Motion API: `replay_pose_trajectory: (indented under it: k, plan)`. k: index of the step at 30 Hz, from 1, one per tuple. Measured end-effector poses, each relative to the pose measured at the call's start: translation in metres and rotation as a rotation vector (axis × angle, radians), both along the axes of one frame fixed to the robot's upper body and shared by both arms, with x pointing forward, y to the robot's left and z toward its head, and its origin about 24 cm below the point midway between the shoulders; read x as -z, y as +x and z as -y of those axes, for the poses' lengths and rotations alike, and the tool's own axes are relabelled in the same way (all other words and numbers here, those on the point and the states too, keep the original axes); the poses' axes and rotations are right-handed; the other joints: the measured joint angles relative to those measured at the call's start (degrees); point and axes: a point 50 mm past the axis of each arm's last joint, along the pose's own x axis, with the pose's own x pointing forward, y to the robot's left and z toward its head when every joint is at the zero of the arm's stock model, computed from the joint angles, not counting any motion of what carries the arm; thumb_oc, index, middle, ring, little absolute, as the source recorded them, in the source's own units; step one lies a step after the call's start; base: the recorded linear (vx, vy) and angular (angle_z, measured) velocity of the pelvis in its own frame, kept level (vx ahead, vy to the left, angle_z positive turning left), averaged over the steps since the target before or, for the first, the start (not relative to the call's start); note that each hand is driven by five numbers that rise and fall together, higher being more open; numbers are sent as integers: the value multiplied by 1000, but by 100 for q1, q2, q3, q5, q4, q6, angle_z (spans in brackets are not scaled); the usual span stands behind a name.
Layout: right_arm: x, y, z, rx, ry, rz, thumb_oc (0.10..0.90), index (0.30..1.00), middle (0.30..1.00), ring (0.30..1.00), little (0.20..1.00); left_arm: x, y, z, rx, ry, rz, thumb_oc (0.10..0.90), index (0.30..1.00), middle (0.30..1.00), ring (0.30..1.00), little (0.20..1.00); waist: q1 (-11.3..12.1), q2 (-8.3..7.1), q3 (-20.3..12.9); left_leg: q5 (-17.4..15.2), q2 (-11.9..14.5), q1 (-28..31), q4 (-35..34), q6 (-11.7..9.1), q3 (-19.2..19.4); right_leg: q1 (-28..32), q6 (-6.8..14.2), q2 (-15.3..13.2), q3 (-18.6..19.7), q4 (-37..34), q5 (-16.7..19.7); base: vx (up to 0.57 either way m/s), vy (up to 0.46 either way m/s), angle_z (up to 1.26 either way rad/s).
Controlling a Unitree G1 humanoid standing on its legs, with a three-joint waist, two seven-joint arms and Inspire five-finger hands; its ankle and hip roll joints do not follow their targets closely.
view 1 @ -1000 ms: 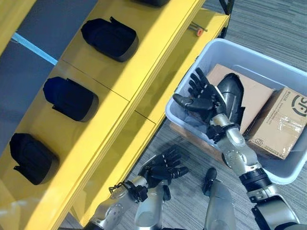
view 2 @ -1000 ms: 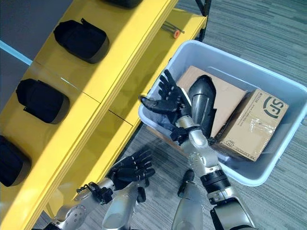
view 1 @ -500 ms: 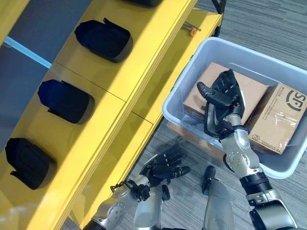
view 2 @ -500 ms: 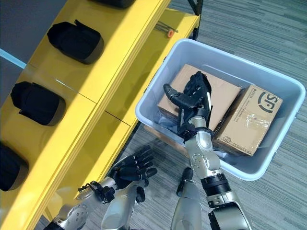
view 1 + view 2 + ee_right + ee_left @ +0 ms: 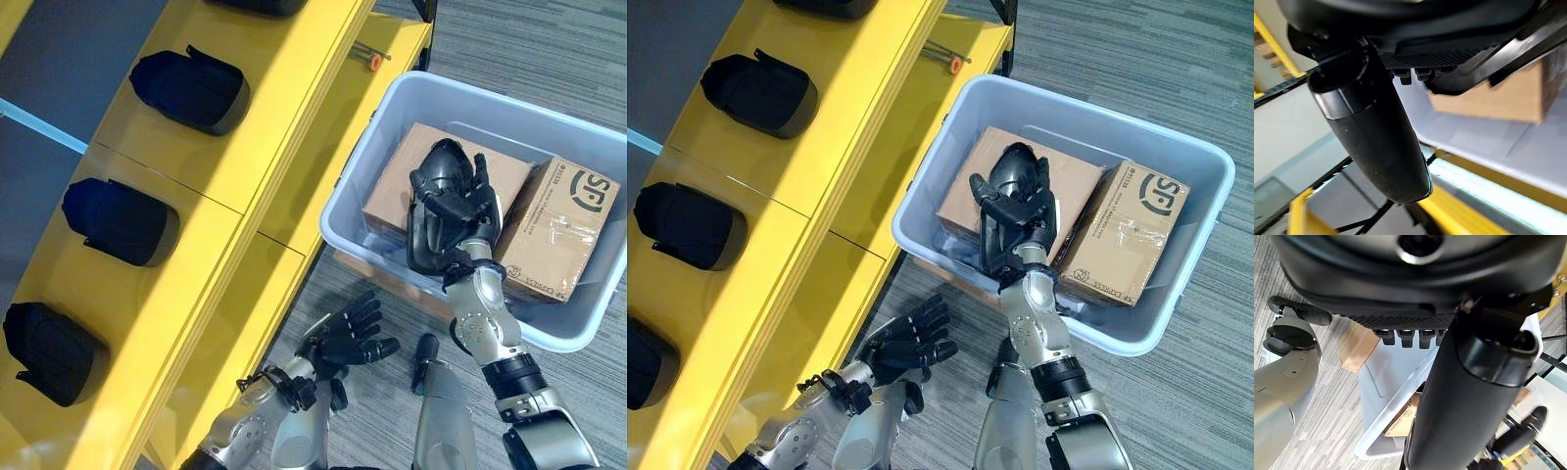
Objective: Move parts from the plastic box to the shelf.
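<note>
Right hand (image 5: 457, 211) sitting inside plastic box (image 5: 392, 113), fingers open over black part (image 5: 441, 171), so I'm not calling that a grip. Part lying on top of left cardboard box (image 5: 392, 191), second cardboard box (image 5: 563, 230) just beside it. Left hand (image 5: 348, 338) hanging low over grey carpet (image 5: 549, 49) by shelf (image 5: 274, 108), fingers spreading straight, holding nothing. Four more black parts sitting on yellow shelf already: (image 5: 191, 90), (image 5: 120, 220), (image 5: 51, 352). Box standing on floor right beside shelf.

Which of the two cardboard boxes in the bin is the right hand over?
The larger flat box nearer the shelf; the right hand, open over a black part, overlaps it. The printed box lies clear alongside.
</note>
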Motion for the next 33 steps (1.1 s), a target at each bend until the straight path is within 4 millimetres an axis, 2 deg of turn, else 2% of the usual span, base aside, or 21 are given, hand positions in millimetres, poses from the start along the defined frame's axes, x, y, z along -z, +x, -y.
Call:
replay_pose_trajectory:
  k: [3,7,11,15,22,25,27,30,33]
  plan:
    - [9,1,-2,-10,-57,-52,900,1000,1000,1000,1000,0,1,0,-3,2,2,900,1000,1000,1000,1000,4,1,-1,0,1,-1,0,0,0,0,0,0,-1,0,0,0,0,0]
    - [22,6,3,15,-45,-117,900,1000,1000,1000,1000,3,1,-2,-9,11,-12,900,1000,1000,1000,1000,41,3,-2,0,-2,-5,0,0,-5,-1,0,-5,-6,0,0,0,0,0]
    - [28,8,17,54,65,-156,900,1000,1000,1000,1000,4,0,-2,-9,11,-16,900,1000,1000,1000,1000,73,3,-2,0,-4,-14,0,0,-8,-8,2,-7,-16,-1,-1,0,0,0]
    - [34,16,31,103,88,-201,900,1000,1000,1000,1000,5,1,-3,-9,15,-18,900,1000,1000,1000,1000,101,5,-3,2,-2,-41,6,-2,-10,-41,1,-9,-44,20,-4,-2,-26,0]
    - [31,22,55,153,287,-194,900,1000,1000,1000,1000,7,-1,-4,-10,18,-26,900,1000,1000,1000,1000,171,8,-5,18,-29,-189,24,1,-35,-195,-4,-55,-63,86,-10,3,-7,2]
    - [13,29,75,207,380,-138,900,1000,1000,1000,1000,8,-2,-6,-10,29,-28,900,1000,1000,1000,1000,190,14,-8,31,-66,-230,23,19,-43,-261,8,-101,-57,145,-20,-21,-45,4]
    - [-24,37,103,269,354,-57,900,1000,1000,1000,1000,7,-2,-13,-1,60,-21,900,1000,1000,1000,1000,283,20,-12,104,-84,-447,25,31,-62,-509,-12,-125,-56,242,-13,-26,-55,5]
    - [-35,37,123,316,318,-47,900,1000,1000,1000,1000,9,-5,-16,0,67,-28,900,1000,1000,1000,1000,431,22,-13,112,-85,-434,25,24,-85,-507,-36,-140,-73,290,-44,-2,-22,4]
    - [-38,37,127,311,305,-35,900,1000,1000,1000,1000,10,-6,-22,3,91,-32,900,1000,1000,1000,1000,464,22,-13,112,-102,-395,25,24,-92,-462,-37,-164,-82,300,-45,8,3,1]
